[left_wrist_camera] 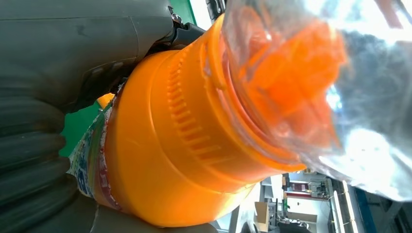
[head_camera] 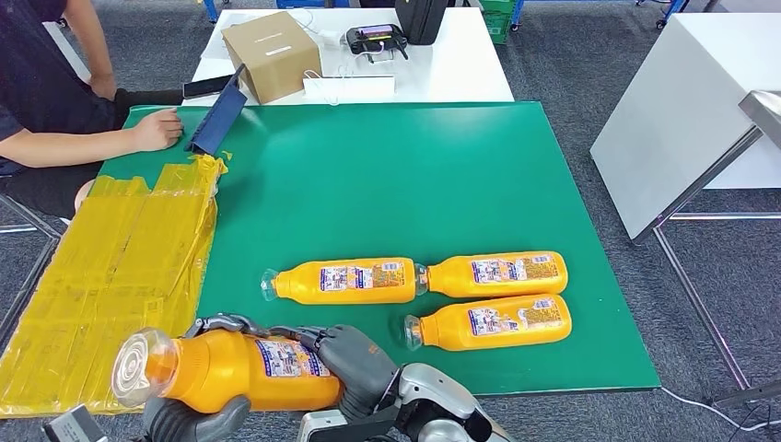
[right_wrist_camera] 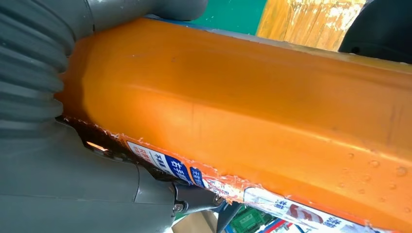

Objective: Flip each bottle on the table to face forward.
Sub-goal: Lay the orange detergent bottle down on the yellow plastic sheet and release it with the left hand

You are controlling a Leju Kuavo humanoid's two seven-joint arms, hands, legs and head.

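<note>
An orange bottle point(head_camera: 230, 368) with a clear cap over its orange neck lies sideways above the green mat's point(head_camera: 387, 175) near left corner, cap pointing left. My left hand point(head_camera: 189, 422) holds it from below near the neck. My right hand point(head_camera: 355, 361) grips its base end, fingers over the top. Up close, the left wrist view has the bottle's neck point(left_wrist_camera: 184, 145) beside the left hand point(left_wrist_camera: 43, 97). The right wrist view has its body point(right_wrist_camera: 252, 97) against the right hand point(right_wrist_camera: 58, 160). Three more orange bottles point(head_camera: 345, 280) point(head_camera: 497, 273) point(head_camera: 493, 321) lie on the mat, labels up, caps left.
A yellow taped sheet point(head_camera: 120, 267) covers the left part of the mat. A person sits at the far left, one hand point(head_camera: 157, 129) resting by a dark blue strip point(head_camera: 216, 120). A cardboard box point(head_camera: 270, 55) stands on the white table point(head_camera: 442, 74) behind. Another white table point(head_camera: 681, 101) is right.
</note>
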